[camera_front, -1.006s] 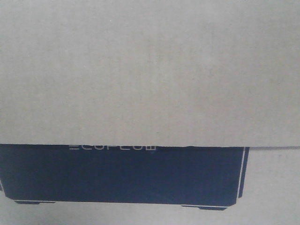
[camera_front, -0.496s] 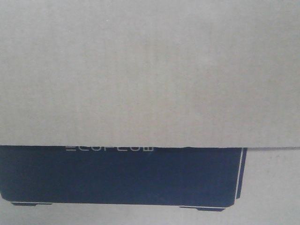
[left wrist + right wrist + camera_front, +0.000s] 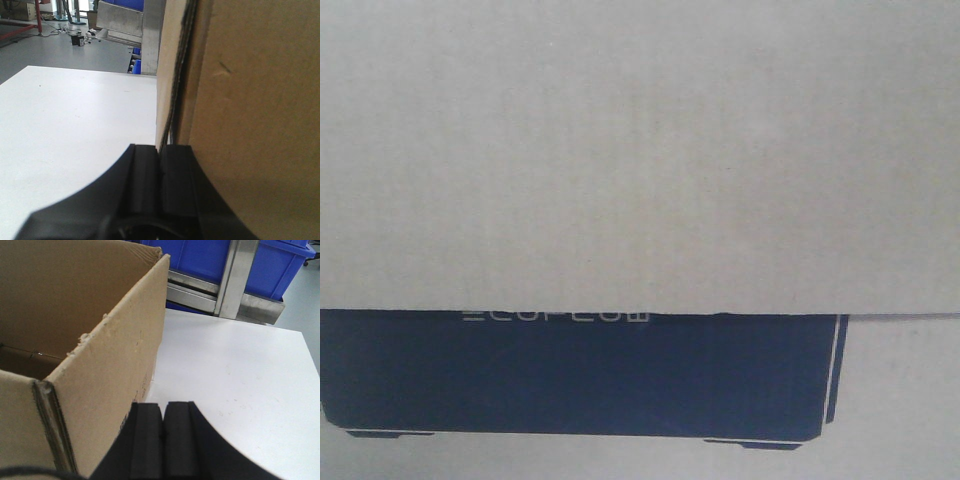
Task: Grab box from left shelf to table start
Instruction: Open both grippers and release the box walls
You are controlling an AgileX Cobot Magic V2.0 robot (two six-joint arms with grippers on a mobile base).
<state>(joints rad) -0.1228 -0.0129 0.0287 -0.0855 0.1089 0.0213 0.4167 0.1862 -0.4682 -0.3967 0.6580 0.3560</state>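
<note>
one box (image 3: 75, 340), one white table (image 3: 240, 370), two blue bins (image 3: 200, 257), two grippers (image 3: 162, 165)

Our left tool (image 3: 161, 165): pads pressed together, a thin cardboard edge running in at their seam. Our right tool (image 3: 163, 427): pads also fully together, no gap visible.

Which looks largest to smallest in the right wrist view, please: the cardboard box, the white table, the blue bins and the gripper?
1. Cardboard box, though nearness to the camera inflates it.
2. White table.
3. Blue bins and right gripper look about alike in area; I would not rank them.
</note>
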